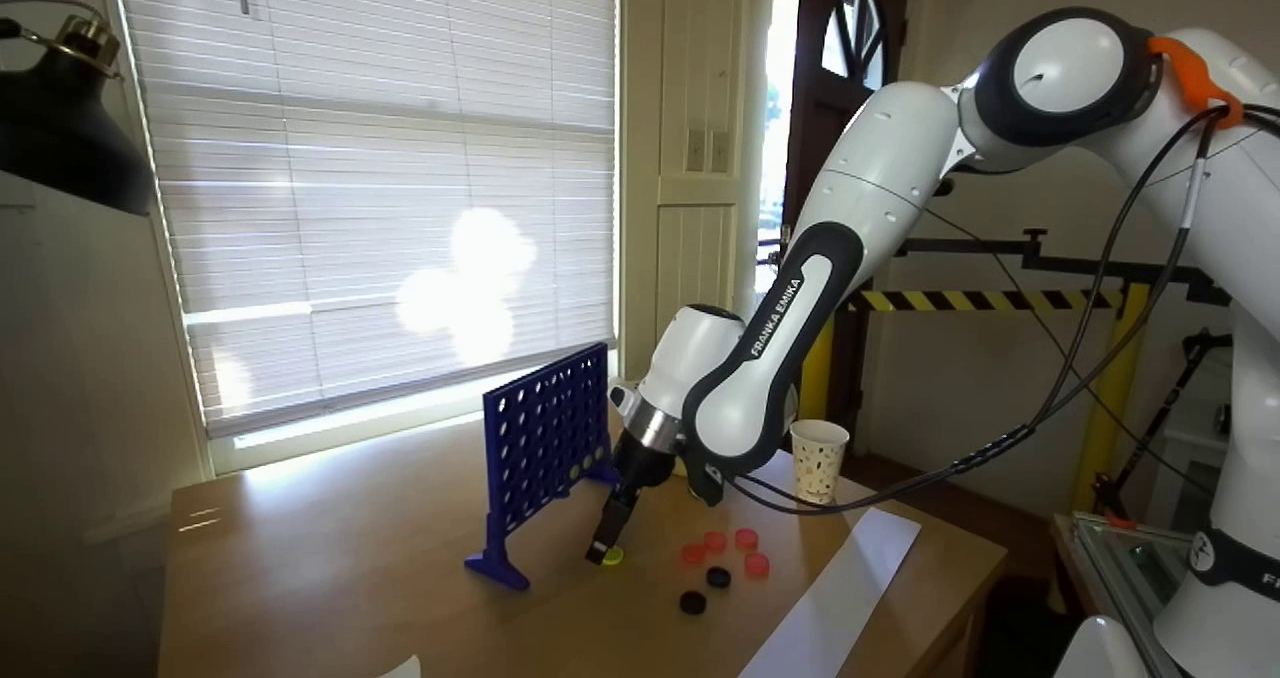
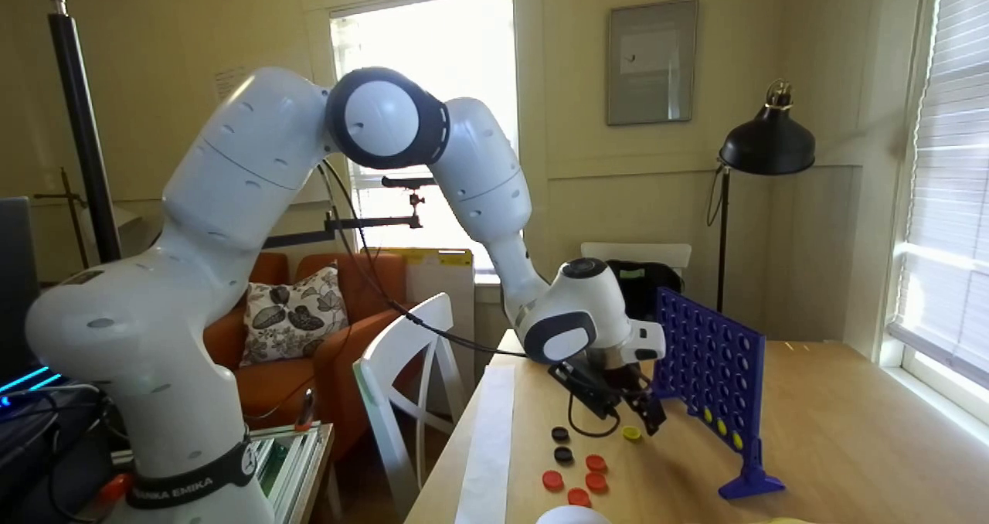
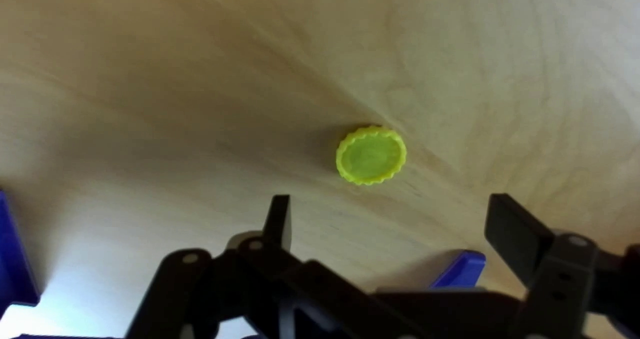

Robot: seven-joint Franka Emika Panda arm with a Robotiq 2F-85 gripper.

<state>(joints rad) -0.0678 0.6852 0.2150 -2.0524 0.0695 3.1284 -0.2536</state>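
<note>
The gripper point(image 3: 390, 206) stands low over the table surface point(image 1: 330, 578), its jaws wide apart. A yellow disc point(image 3: 371, 155) lies flat on that surface, apart from both jaws; in the wrist view it sits just beyond the line of their tips, within the width of the gap. Location: between the edge along which the white strip point(image 2: 488, 439) runs and the blue rack point(image 2: 707, 358), nearer the rack. Black discs point(image 2: 563, 455) and red discs point(image 2: 596, 482) lie closer to that edge than the yellow one does.
</note>
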